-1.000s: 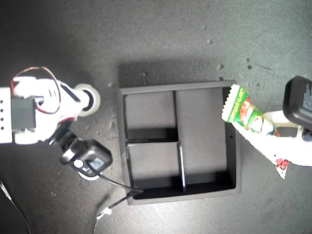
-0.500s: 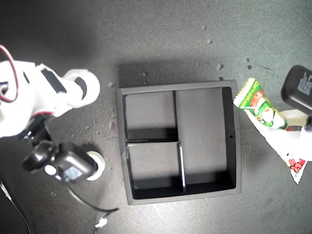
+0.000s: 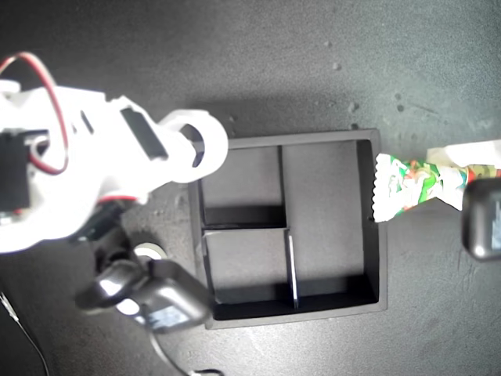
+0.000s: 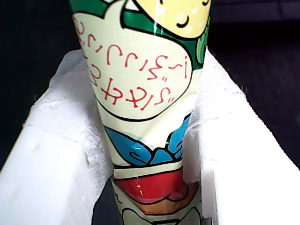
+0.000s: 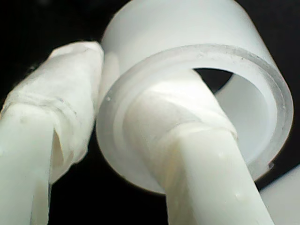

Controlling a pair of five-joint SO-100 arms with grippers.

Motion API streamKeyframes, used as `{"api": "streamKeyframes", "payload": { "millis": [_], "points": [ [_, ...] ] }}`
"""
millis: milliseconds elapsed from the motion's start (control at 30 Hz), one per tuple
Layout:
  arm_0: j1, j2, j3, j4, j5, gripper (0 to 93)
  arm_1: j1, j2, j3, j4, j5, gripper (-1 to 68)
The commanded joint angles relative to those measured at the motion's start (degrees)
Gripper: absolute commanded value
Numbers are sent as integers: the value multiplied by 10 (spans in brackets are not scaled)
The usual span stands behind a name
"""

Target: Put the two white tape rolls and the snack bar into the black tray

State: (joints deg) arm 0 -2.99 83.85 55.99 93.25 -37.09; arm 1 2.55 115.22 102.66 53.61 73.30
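Note:
The black tray (image 3: 286,140) sits mid-table, and all three of its compartments hold nothing. At the exterior view's left, my second gripper (image 3: 196,146) (image 5: 108,123) is shut on a white tape roll (image 3: 216,146) (image 5: 187,23). One finger runs through the roll's hole and the other presses its outer wall, holding it above the tray's upper-left corner. Another white tape roll (image 3: 149,251) lies on the table, mostly hidden under that arm. At the exterior view's right, my first gripper (image 3: 445,177) (image 4: 150,140) is shut on the snack bar (image 3: 407,189) (image 4: 140,79), whose crimped end overlaps the tray's right wall.
Black camera housings hang below each arm, one (image 3: 168,307) near the tray's lower-left corner in the exterior view, one (image 3: 482,221) at that view's right edge. Red wires (image 3: 43,69) loop over the second arm. Small crumbs dot the dark tabletop (image 3: 344,86).
The second arm has lifted its tape roll and swung it toward the tray's upper-left corner. The first gripper has turned the snack bar level, with its crimped end now at the tray's right wall.

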Motion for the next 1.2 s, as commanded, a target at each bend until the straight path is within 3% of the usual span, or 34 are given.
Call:
{"api": "streamKeyframes", "payload": {
  "millis": [0, 233, 433, 633, 900, 1167],
  "points": [
    [17, -44, -63, 3, -4, 1, -11, 10, -40, -17, -177, -7],
    [34, -130, -130, 5, -30, 1, -32, -2, -75, -25, -451, -6],
    [51, -223, -267, 74, -65, 1, -29, -66, -171, -13, -568, -6],
    [62, -301, -377, 117, -97, 1, -30, -230, -374, 135, -609, -6],
    [91, -323, -345, 117, -141, 3, -21, -232, -305, 135, -612, -6],
    [103, -334, -325, 117, -173, 130, -29, -277, -292, 107, -611, -5]
  ]
}}
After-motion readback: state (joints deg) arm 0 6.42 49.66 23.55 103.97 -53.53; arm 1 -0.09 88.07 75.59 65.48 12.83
